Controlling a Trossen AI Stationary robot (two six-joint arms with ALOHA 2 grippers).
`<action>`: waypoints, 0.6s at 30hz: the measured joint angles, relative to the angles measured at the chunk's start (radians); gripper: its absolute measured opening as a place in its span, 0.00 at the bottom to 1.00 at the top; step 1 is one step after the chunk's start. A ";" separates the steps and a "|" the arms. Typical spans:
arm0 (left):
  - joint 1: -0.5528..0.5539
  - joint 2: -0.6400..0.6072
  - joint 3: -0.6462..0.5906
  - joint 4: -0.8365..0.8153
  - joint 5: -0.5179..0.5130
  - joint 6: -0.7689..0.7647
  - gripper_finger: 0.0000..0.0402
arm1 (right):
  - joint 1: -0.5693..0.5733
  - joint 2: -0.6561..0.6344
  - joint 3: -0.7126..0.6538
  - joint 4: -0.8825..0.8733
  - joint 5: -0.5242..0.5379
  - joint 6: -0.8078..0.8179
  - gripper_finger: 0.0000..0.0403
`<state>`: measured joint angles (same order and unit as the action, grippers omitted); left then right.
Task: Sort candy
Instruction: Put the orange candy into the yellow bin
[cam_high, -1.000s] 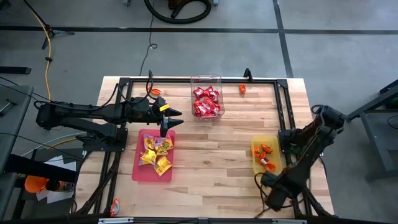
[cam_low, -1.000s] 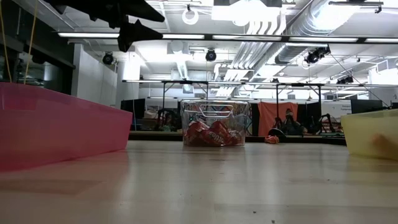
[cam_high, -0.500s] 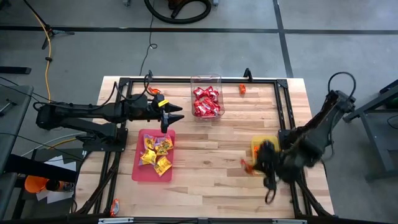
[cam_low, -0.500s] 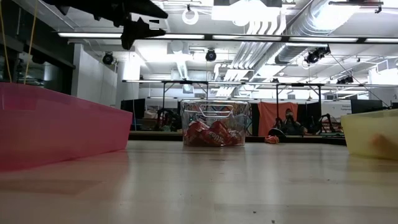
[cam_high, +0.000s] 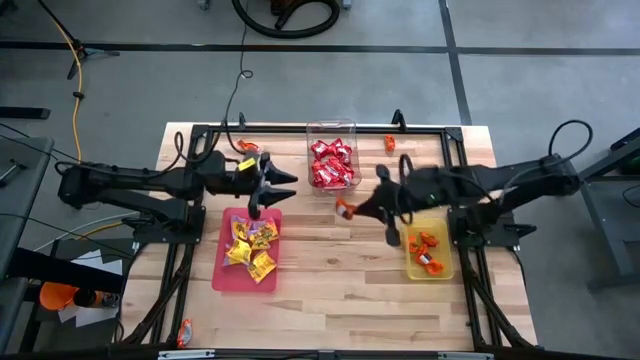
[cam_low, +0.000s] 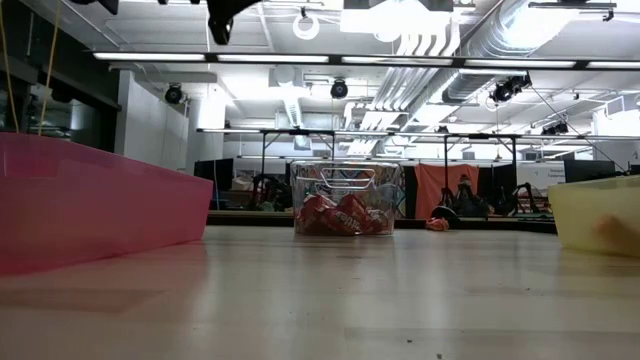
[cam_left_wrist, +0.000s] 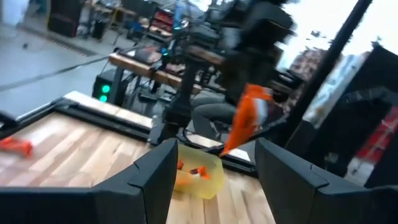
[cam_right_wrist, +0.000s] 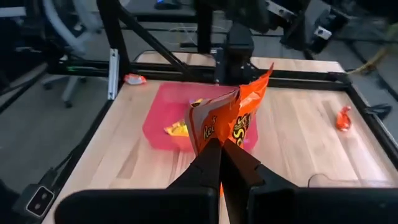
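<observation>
A: While the right arm stretches over the middle of the table (cam_high: 330, 270), what is the biggest risk?

B: The drop. The right gripper (cam_high: 352, 209) has its fingers pinched shut on one orange candy packet (cam_right_wrist: 227, 121), holding only the bottom edge. The packet is crinkly and stands up loose above the fingers. A fast swing could shake it free, and it would land on bare wood, short of any tray.

A: And the wrong bin?

B: Possible. Taking the clear tub (cam_high: 332, 165) as landmark: the carried packet hangs just beside the tub's near corner, above the boards. The tub holds red packets. The pink tray (cam_high: 221, 275), well to the tub's left and nearer the camera's bottom edge, holds yellow ones. The yellow tray (cam_high: 445, 268), off to the tub's right, holds orange ones. Orange probably belongs in the yellow tray, so releasing here would miss it.

A: Left arm?

B: Extended level from the table's left side, its left gripper (cam_high: 268, 185) hovering between the tub and the pink tray, fingers spread apart, nothing in them. The two grippers are near each other; a crossing path could clip.

A: Strays?

B: One orange piece (cam_high: 390, 143) lies just right of the tub.
</observation>
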<state>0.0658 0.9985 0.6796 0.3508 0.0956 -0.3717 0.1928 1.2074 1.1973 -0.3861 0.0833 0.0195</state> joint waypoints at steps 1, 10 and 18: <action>-0.011 0.000 0.000 0.003 0.000 0.023 0.50 | -0.033 0.007 0.000 0.009 -0.047 -0.011 0.00; -0.107 0.000 0.000 0.008 -0.068 0.306 0.50 | -0.159 -0.037 -0.227 0.190 -0.235 0.085 0.00; -0.119 0.000 0.000 0.007 -0.124 0.339 0.50 | -0.167 -0.095 -0.482 0.721 -0.236 0.206 0.00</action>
<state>-0.0532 0.9985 0.6796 0.3580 -0.0282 -0.0322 0.0257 1.1125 0.7153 0.3353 -0.1529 0.2254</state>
